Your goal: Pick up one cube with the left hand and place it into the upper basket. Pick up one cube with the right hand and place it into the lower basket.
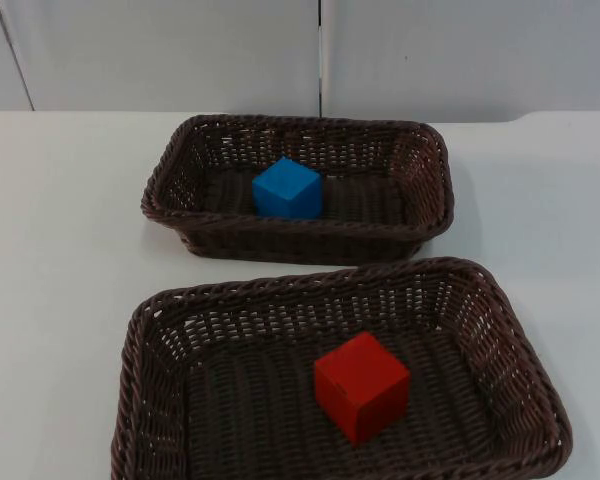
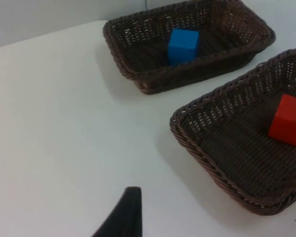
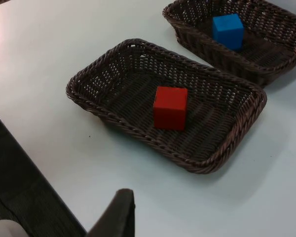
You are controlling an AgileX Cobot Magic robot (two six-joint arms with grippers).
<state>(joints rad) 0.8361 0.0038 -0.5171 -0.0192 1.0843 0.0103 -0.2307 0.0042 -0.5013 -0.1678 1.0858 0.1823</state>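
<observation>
Two dark brown wicker baskets are sitting on the white worktop, one behind the other in the top view. The upper basket is lying in the upper middle of the frame, near the grey partition wall, and the blue cube is resting on its floor, a little left of its centre. The lower basket is taking up the lower middle of the frame, its far rim just beside the upper basket's near wall. The red cube is sitting inside it, turned slightly on its base, right of the centre.

The left gripper is hanging above bare worktop, well apart from both baskets; one black fingertip is showing, and I cannot tell how far its fingers are spread. In that view the blue cube and the red cube are each lying in their own basket.

The right gripper is hovering over the worktop's edge, near the lower basket; whether its fingers are wide or narrow I cannot tell. The red cube is standing at that basket's middle, untouched.
</observation>
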